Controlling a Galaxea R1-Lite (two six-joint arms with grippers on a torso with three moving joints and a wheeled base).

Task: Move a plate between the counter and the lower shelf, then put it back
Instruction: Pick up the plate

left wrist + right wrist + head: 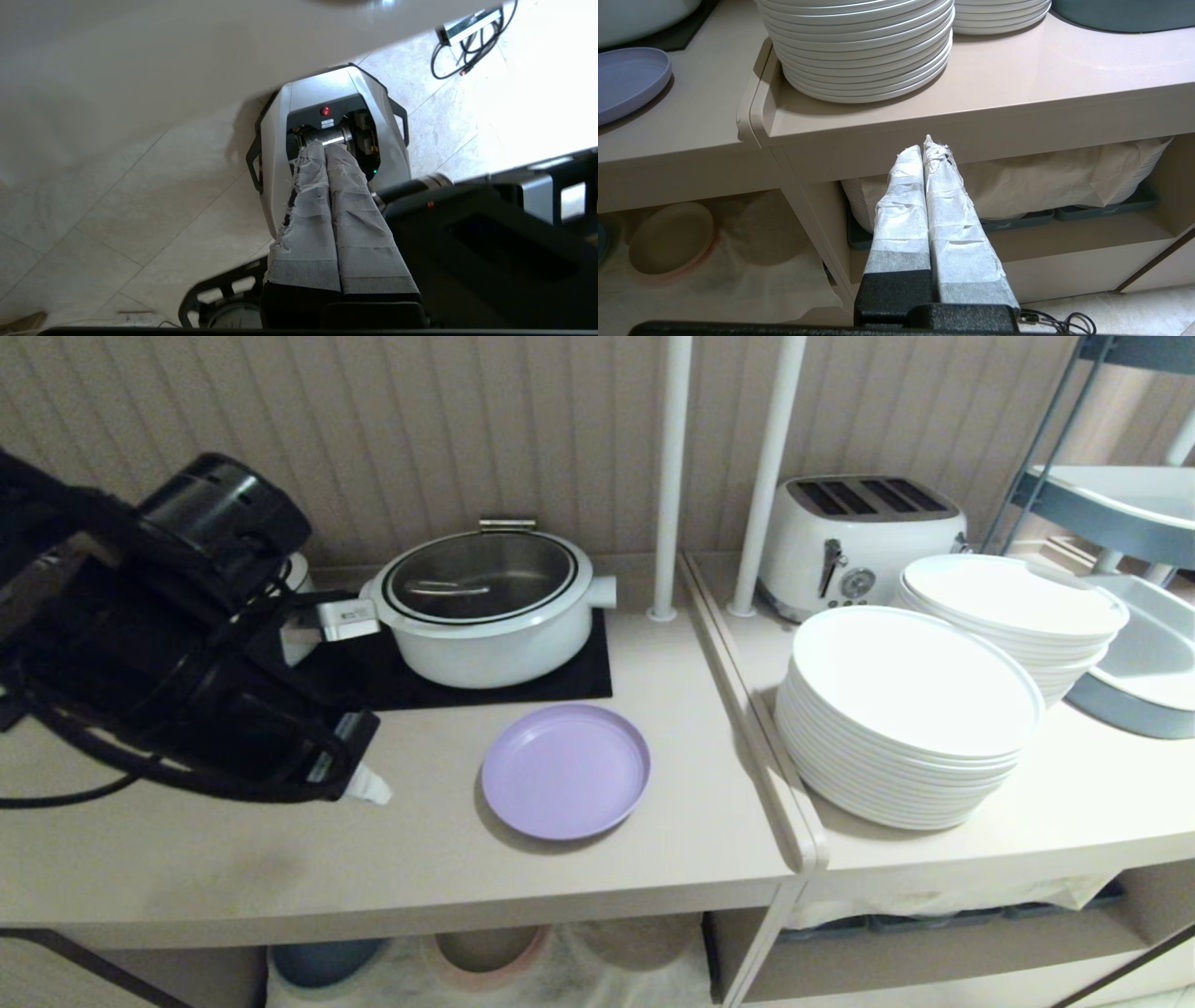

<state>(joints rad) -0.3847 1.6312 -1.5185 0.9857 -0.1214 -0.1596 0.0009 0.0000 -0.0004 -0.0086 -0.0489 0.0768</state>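
Plate (pixel 566 771) lies flat on counter (pixel 420 859), 6 o'clock of pot (pixel 485 607). Left gripper (pixel 366 787) at plate's 9 o'clock, closed & empty; right gripper (pixel 927 145) closed too. Lower shelf (pixel 597 971) w/o it; either nothing's started or it's already back.

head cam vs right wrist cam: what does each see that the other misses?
Head only: the lid of the pot on the black hob panel, the toaster, and the left arm with its pincer over the counter, left of the plate.

Right wrist only: the right pincer, shut and empty, in front of the cabinet; the paper-covered stack on grey-blue trays below.

Both: the lilac plate on the counter, the white plate stacks, and the beige plate on the lower shelf.
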